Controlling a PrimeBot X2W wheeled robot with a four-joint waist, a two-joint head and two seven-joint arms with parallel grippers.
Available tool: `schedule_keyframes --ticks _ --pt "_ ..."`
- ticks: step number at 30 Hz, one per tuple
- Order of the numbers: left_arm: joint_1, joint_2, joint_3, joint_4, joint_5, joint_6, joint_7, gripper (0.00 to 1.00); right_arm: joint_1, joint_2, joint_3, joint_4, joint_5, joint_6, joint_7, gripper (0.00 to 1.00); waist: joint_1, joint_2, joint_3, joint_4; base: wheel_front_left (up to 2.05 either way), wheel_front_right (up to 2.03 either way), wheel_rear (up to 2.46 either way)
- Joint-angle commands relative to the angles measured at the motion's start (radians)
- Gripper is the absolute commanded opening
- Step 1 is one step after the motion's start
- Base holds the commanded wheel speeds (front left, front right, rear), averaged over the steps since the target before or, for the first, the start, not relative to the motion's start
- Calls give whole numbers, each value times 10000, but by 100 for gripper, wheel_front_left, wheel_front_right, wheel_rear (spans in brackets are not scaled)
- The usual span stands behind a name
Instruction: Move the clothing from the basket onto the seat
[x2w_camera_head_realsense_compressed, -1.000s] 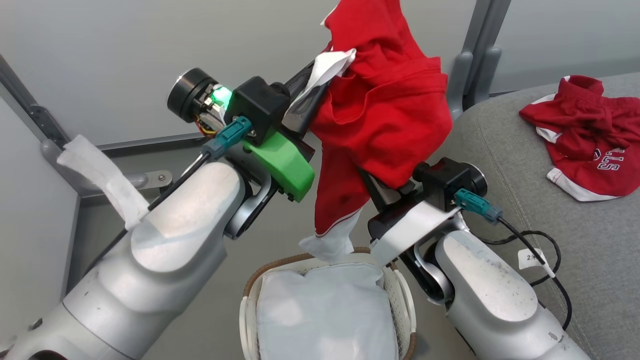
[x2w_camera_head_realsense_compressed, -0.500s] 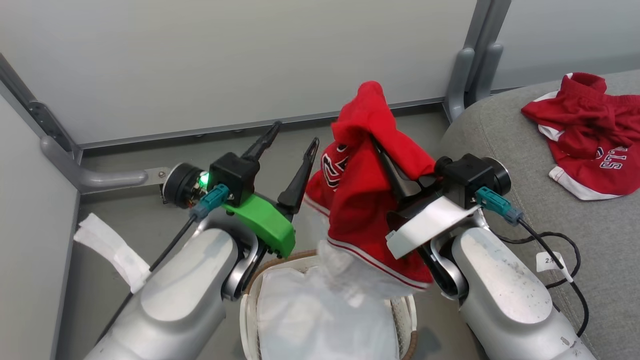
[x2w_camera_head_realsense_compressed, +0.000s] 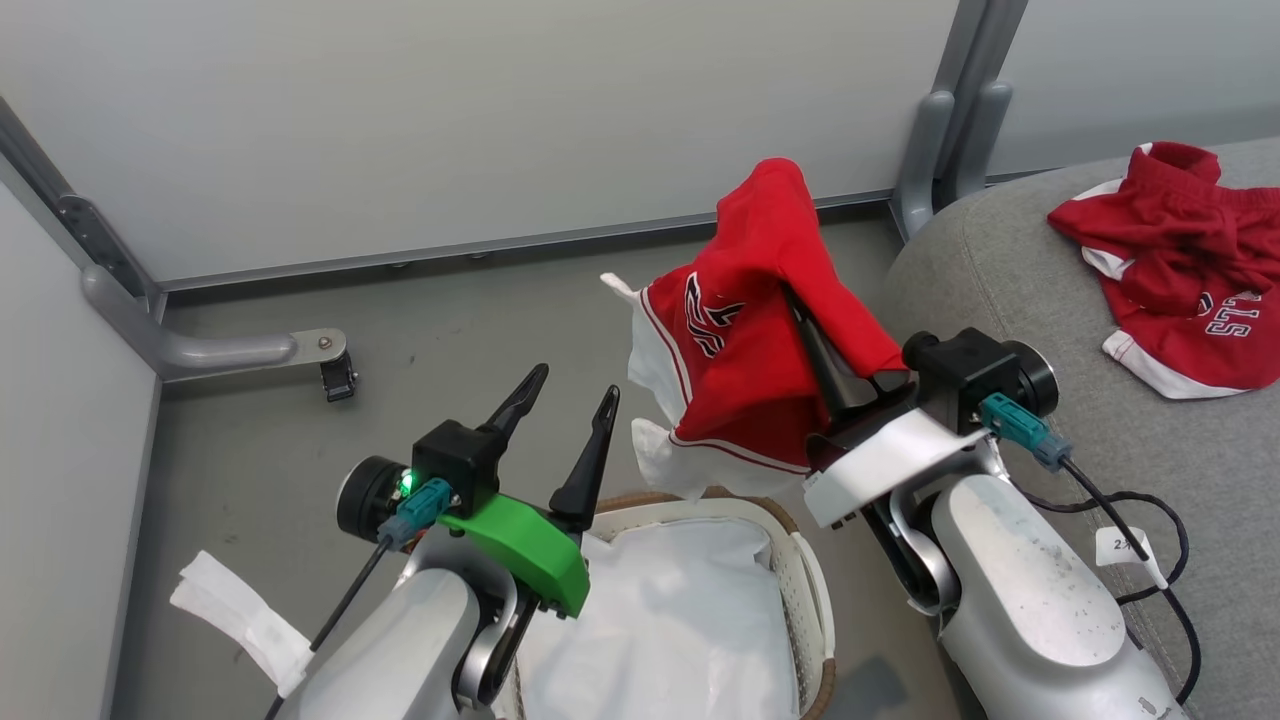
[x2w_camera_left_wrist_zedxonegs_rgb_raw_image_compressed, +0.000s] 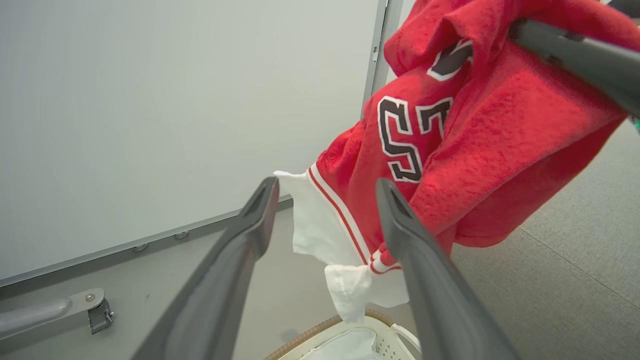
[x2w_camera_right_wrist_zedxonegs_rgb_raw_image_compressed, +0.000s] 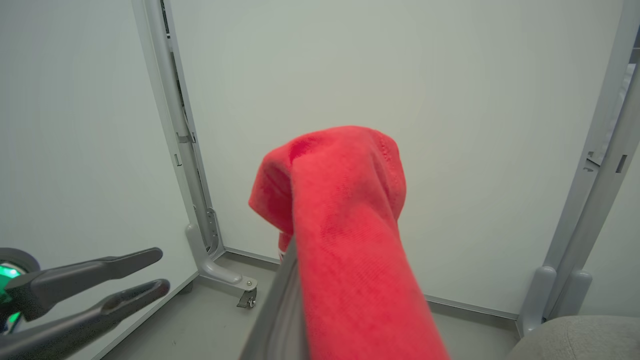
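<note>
Your left gripper (x2w_camera_head_realsense_compressed: 575, 385) stands wide and empty, with bare floor (x2w_camera_head_realsense_compressed: 400, 320) beyond its tips. Your right gripper (x2w_camera_head_realsense_compressed: 815, 350) pinches the red garment (x2w_camera_head_realsense_compressed: 740, 340); its hem hangs just above the rim of the basket (x2w_camera_head_realsense_compressed: 800, 560), and the edge of the seat (x2w_camera_head_realsense_compressed: 1000, 280) lies beside those fingers.

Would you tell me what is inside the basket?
A crumpled white liner fills the basket, with nothing lying on what shows of it. The left forearm covers the near-left part, so that stays unseen.
</note>
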Motion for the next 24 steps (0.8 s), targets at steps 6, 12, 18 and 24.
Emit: schedule_keyframes --ticks 6,12,18,24 --pt "523 -229 439 29 463 -228 -35 100 217 -33 -268 23 -265 -14 -51 0 0 0 80 -242 0 0 0" --pt "709 -403 701 3 846 -428 -33 100 421 -33 -692 59 -465 -14 -51 0 0 0 203 -896 0 0 0" --pt "737 -628 823 6 1241 -622 -32 100 569 -31 -1238 22 -696 -14 -51 0 0 0 462 -1906 0 0 0" --pt "525 -775 830 170 1531 -804 -23 100 632 -25 -1763 -140 -881 -13 -51 0 0 0 841 -2904 0 0 0"
